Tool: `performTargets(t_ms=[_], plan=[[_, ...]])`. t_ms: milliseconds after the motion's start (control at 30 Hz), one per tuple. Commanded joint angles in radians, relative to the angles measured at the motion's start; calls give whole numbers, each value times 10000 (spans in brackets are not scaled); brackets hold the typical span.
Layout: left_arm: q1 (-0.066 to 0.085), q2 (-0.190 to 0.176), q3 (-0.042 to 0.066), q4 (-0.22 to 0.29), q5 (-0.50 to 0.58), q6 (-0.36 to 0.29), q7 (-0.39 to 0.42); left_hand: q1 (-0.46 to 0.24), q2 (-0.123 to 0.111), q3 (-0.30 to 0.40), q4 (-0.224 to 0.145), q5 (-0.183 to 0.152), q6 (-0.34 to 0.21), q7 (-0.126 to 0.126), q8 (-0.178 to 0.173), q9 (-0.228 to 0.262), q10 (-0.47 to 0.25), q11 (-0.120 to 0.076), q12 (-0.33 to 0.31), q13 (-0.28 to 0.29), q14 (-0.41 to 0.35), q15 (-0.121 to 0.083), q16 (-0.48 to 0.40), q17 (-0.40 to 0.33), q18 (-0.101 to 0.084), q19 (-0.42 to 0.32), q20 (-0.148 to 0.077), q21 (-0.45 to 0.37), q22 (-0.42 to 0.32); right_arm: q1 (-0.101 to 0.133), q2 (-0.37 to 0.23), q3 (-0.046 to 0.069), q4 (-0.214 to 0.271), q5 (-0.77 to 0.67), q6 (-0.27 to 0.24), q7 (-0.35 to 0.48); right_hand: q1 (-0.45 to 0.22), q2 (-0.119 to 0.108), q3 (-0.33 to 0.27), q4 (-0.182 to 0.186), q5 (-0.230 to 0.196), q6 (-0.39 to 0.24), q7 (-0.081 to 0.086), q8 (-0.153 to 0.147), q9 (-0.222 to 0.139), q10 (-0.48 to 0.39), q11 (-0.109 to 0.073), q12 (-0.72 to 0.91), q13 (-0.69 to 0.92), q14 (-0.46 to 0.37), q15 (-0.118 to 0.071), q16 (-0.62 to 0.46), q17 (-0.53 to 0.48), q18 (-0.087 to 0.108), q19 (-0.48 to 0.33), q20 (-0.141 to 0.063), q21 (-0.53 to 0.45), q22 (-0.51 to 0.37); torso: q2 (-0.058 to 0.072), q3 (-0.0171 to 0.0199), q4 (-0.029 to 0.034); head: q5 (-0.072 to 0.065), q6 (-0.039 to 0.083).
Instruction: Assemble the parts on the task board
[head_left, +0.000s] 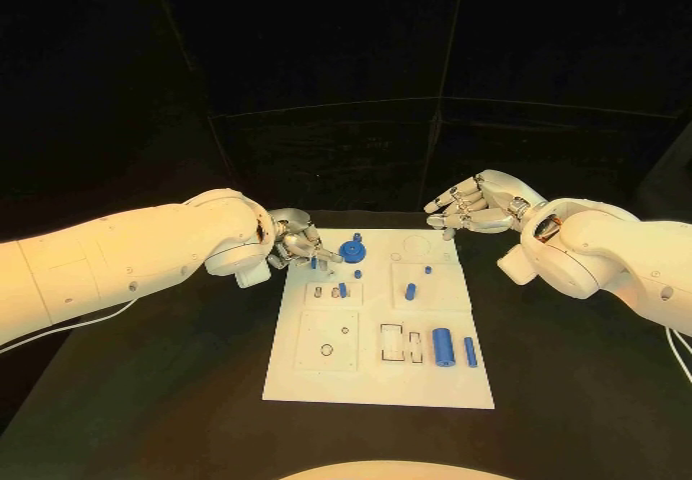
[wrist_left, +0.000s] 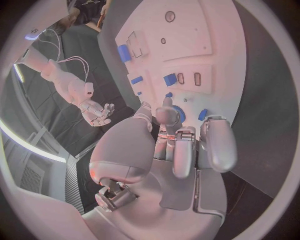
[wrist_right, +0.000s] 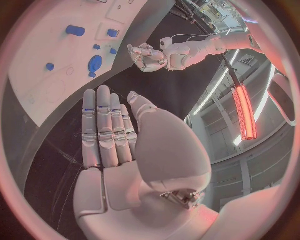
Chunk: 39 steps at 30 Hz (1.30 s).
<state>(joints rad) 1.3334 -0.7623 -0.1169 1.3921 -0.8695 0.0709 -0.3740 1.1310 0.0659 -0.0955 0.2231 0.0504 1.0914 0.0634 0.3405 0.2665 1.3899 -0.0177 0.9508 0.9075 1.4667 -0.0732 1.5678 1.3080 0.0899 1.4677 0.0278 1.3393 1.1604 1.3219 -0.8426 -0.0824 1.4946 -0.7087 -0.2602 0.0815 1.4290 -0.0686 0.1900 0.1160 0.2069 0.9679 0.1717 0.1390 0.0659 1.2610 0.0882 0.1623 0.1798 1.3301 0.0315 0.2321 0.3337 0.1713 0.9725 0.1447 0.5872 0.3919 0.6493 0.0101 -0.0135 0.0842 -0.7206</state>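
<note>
Blue plastic marks the parts: a small blue peg (head_left: 315, 264) stands below the empty fingertips of the left robot hand (head_left: 296, 243) near the far left corner of the flat white task board (head_left: 378, 385), probably to be seated beside the round blue knob (head_left: 356, 251). The right robot hand (head_left: 473, 208) is held flat and empty, fingers together, beyond the board's far right corner, above the black counter (head_left: 577, 380). Two blue cylinders (head_left: 444, 347) are left lying near the right edge, well apart from the work.
</note>
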Motion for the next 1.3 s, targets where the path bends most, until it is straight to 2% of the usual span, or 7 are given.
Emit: performTargets(t_ms=[33, 133, 333, 467, 700, 1300], plan=[[67, 224, -46, -119, -879, 503, -1122, -188, 5, -258, 230, 1, -28, -89, 361, 324, 170, -72, 1231, 1246, 1041, -107, 30, 2628, -240, 222, -64, 243, 376, 30, 35, 5, -40, 289, 63, 241, -37, -129, 54, 7, 51, 88, -13, -34, 13, 155, -10, -60, -50, 150, -29, -77, -13, 128, 111, -14, -73, -26, -26, 11, 5, 15, -23], [101, 567, -129, -324, -950, 620, -1492, -187, 105, -671, 477, 16, -413, -167, 1023, 1041, 30, -89, 2086, 2105, 1041, -160, 30, 2628, -290, 226, -113, 486, 733, 32, 96, 4, -130, 265, 169, 112, -107, -187, 9, 31, 45, 47, 1, -87, -1, 168, 6, -102, -89, 183, -16, -146, -27, 116, 140, -15, -115, -54, -24, 11, 0, 33, -30], [124, 988, -288, -588, -985, 832, -1895, -225, 113, -982, 595, -16, -686, -176, 1356, 1447, -36, -83, 2314, 2349, 1041, -163, 30, 2628, -332, 252, -109, 659, 1026, 34, 168, 4, -186, 252, 232, 19, -138, -220, -15, 40, 68, 4, 23, -137, -5, 124, 33, -167, -137, 152, 12, -253, -54, 105, 129, 0, -191, -97, -2, 9, 0, 34, -40], [131, 1259, -376, -764, -992, 926, -2078, -289, 71, -1146, 622, -26, -780, -174, 1474, 1595, -63, -92, 2353, 2393, 1041, -159, 30, 2628, -340, 252, -112, 699, 1093, 34, 196, 4, -197, 250, 242, -17, -141, -230, -22, 38, 93, -20, 35, -163, -6, 102, 48, -198, -161, 135, 27, -311, -69, 101, 120, 10, -234, -121, 1, -5, 0, 51, -46], [135, 1591, -459, -1024, -995, 1217, -2264, -381, 73, -1322, 634, -28, -888, -177, 1599, 1760, -116, -93, 2341, 2385, 1041, -161, 30, 2628, -340, 236, -113, 712, 1113, 35, 214, 3, -201, 248, 265, -56, -147, -237, -30, 38, 111, -51, 54, -195, -6, 70, 70, -238, -192, 109, 50, -384, -87, 96, 101, 27, -293, -154, 7, -14, -12, 72, -71], [128, 2158, -520, -1424, -995, 1570, -2248, -235, 140, -1378, 550, -27, -1022, -166, 1698, 1912, -168, -84, 2335, 2389, 1041, -155, 30, 2628, -335, 213, -109, 708, 1105, 34, 360, 3, -330, 230, 231, -14, -127, -224, -16, 15, 405, -67, 111, -254, 8, -74, 142, -383, -318, -13, 130, -675, -150, 92, 12, 103, -541, -285, 20, -25, 4, 29, -190]])
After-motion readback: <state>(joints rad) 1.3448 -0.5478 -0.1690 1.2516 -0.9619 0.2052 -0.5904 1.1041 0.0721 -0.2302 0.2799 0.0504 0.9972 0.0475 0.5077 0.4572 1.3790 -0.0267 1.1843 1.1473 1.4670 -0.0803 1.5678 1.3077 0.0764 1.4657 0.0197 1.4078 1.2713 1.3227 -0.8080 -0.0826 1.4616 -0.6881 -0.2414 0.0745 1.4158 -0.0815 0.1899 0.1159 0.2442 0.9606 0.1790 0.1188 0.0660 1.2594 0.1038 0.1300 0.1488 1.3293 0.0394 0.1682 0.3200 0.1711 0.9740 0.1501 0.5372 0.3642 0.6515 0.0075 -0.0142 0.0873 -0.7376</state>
